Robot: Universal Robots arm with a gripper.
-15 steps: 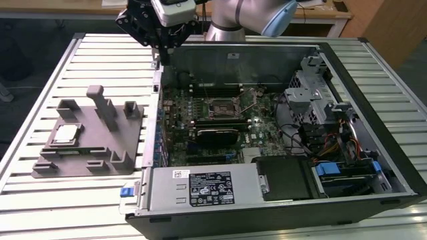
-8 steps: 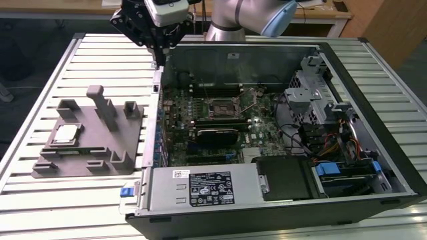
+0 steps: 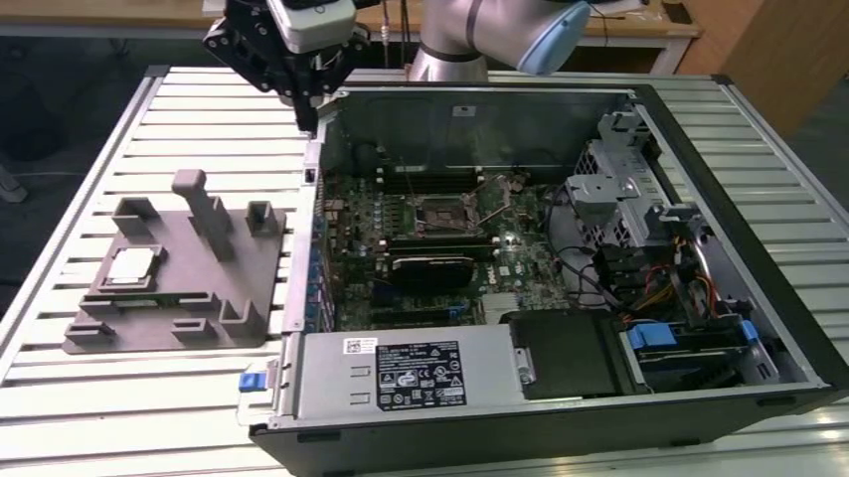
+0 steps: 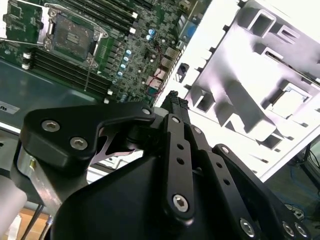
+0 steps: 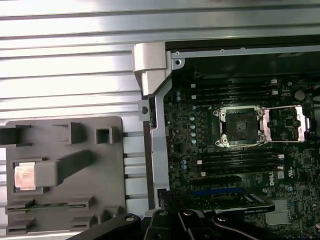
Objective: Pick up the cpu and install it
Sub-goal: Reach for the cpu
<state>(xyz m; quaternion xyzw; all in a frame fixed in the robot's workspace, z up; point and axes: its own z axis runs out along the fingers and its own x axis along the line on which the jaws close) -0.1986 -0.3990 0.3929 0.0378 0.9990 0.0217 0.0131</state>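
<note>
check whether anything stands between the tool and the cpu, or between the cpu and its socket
Nothing visible covers the cpu in the grey fixture; the tool hangs above the case wall. That wall and the fixture's upright blocks stand between cpu and open socket.

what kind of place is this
Probably a robotics lab bench for PC assembly: an open computer case on a slatted metal table, a grey fixture holding the cpu beside it, and a robot arm.
</note>
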